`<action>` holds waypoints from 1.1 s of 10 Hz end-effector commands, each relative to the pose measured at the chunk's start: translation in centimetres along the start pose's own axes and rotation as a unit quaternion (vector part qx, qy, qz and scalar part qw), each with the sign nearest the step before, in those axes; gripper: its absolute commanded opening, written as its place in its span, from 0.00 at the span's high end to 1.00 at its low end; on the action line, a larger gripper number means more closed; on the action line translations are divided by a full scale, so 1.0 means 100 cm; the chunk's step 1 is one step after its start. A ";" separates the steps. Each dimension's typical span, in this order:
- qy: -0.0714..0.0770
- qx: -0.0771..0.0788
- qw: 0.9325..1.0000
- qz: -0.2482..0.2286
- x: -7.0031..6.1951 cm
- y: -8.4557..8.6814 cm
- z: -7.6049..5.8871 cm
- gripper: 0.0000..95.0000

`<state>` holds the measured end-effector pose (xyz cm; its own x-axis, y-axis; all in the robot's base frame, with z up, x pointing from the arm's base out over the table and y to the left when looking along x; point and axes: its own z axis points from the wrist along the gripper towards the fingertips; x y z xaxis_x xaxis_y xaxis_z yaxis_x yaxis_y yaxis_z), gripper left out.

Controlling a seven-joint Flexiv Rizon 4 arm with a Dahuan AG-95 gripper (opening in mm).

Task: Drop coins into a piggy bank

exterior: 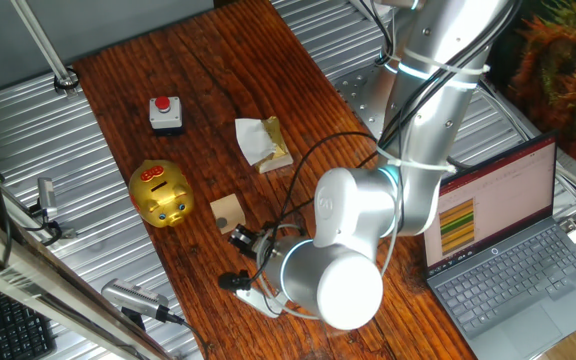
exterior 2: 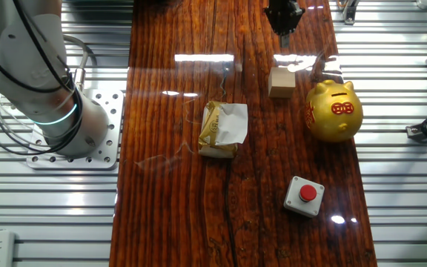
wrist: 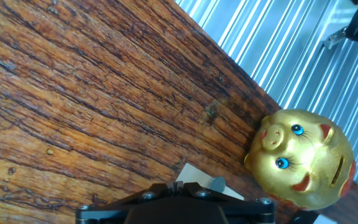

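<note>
The shiny gold piggy bank (exterior: 163,193) stands near the table's left edge, with a red patch on its back; it also shows in the other fixed view (exterior 2: 334,111) and the hand view (wrist: 303,158). A dull grey coin (wrist: 218,184) lies on a pale wooden cube (exterior: 228,212) beside the pig. My gripper (exterior: 238,238) hovers just short of the cube on the side away from the pig. In the hand view the gripper (wrist: 180,184) has its jaws pressed together, and nothing shows between them. It sits at the top edge of the other fixed view (exterior 2: 284,28).
A red button on a grey box (exterior: 166,113) sits behind the pig. A gold packet with white paper (exterior: 263,143) lies mid-table. An open laptop (exterior: 508,250) stands to the right. Ribbed metal surfaces (exterior: 28,130) flank the wooden table.
</note>
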<state>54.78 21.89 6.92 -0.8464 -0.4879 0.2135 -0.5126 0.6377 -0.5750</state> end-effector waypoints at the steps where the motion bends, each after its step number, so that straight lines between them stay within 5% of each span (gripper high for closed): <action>1: 0.000 0.003 1.000 -0.005 0.000 -0.002 -0.001 1.00; 11: -0.003 0.000 1.000 -0.008 0.000 -0.004 -0.001 1.00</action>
<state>54.99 21.66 7.30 -0.8376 -0.5006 0.2188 -0.5257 0.6295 -0.5721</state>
